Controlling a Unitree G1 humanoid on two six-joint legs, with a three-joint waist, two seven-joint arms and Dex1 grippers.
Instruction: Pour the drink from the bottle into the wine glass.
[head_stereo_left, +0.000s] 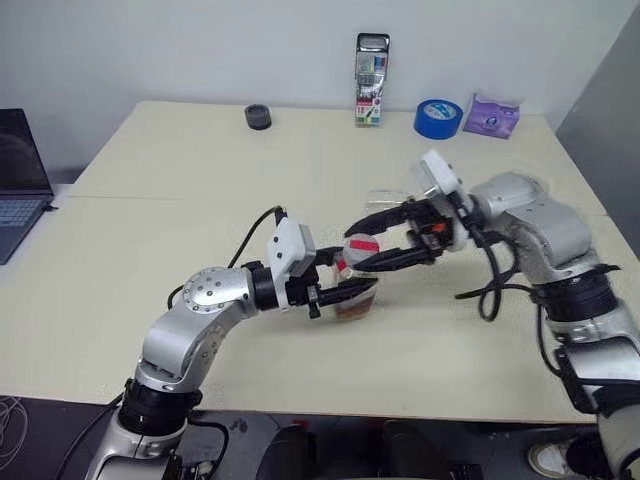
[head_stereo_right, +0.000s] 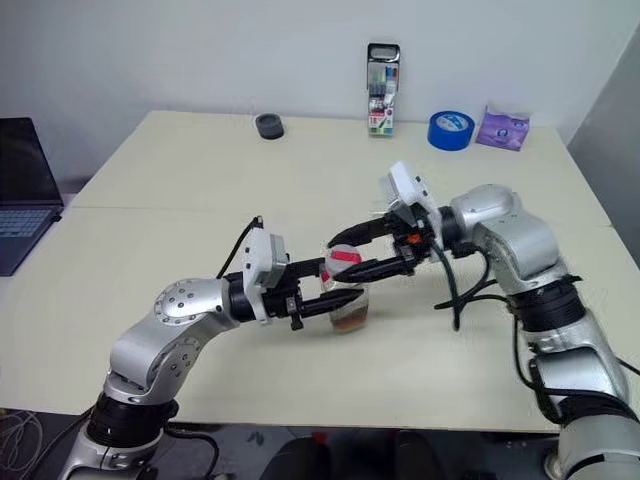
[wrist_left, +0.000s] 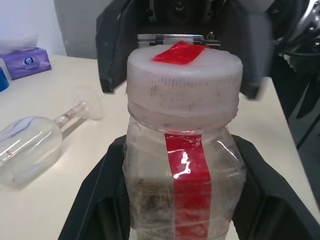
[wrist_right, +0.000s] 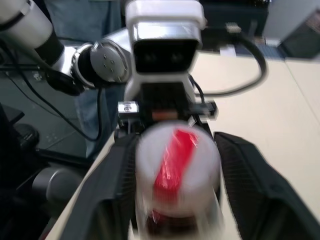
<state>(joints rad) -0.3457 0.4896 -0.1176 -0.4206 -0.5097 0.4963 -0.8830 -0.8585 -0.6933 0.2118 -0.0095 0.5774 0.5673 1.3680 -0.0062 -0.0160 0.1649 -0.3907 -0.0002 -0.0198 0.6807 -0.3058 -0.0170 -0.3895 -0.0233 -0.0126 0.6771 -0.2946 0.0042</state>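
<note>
The bottle (wrist_left: 182, 165) is small and see-through, with a red strip down its side. It is held up off the table in the left gripper with its fat white cap (wrist_left: 183, 80) on, and the cap has a red patch on top. A little dark brown drink (head_stereo_right: 349, 320) sits at the bottom. The wine glass (wrist_left: 37, 140) lies on its side nearby, clear and empty, its thin stem pointing away.

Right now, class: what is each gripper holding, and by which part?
The left gripper grips the bottle by its body. The right gripper brackets the cap; a hold cannot be told.
</note>
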